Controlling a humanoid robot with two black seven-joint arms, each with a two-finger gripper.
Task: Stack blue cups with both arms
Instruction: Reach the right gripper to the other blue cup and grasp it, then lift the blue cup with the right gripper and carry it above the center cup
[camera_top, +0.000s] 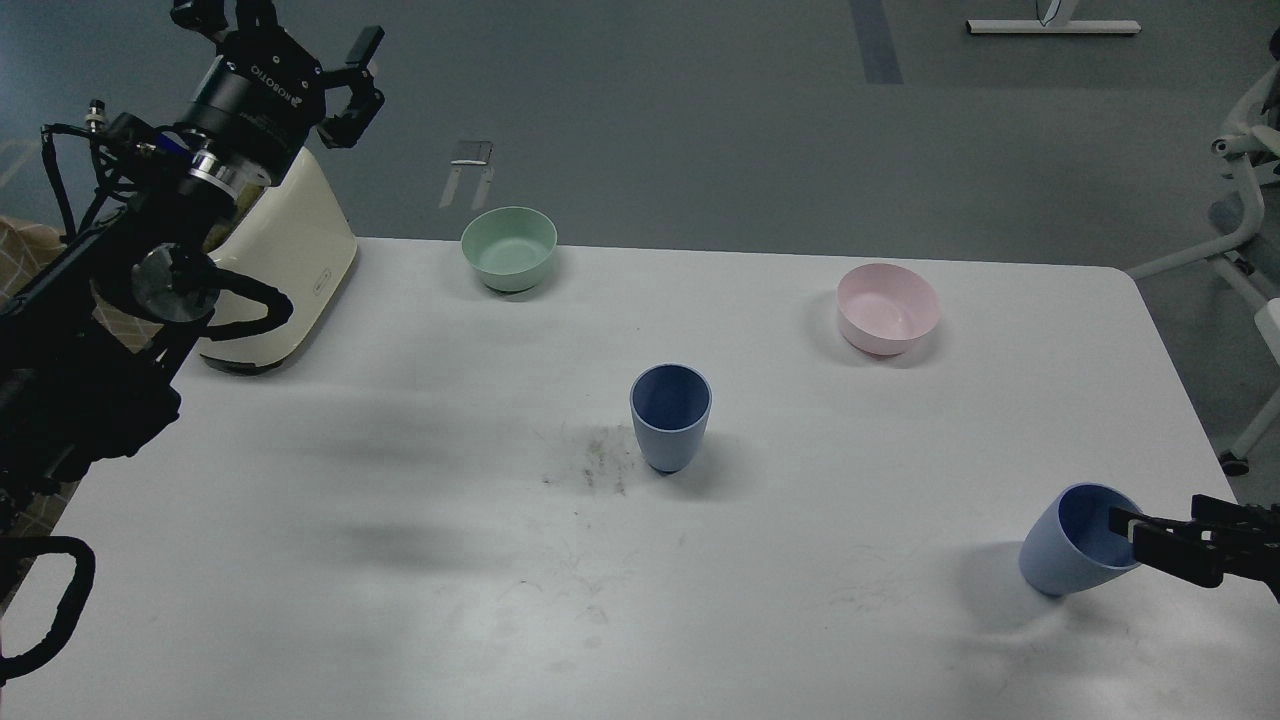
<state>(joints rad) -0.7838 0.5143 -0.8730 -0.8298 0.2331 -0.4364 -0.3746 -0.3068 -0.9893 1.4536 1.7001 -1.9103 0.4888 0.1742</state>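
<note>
Not stacked: right gripper (1135, 535) pinches blue cup (1070, 545) lower right; second blue cup (670, 415) center; left gripper (300, 70) open, empty.

floor (700, 120): grey, dark stripe | table (400, 620): white, scuffed | chair base (1240, 230): white, right edge

On the table (400, 620), one cup (670, 415) stands upright near the middle. A second cup (1075, 540) sits upright at the near right, with the right hand (1135, 535) at its rim. Two bowls lie behind: one (509, 248) at the far edge left of centre, the other (887, 308) to the right. An appliance (285, 270) stands at the far left corner, the left hand (290, 40) raised above it.
</note>
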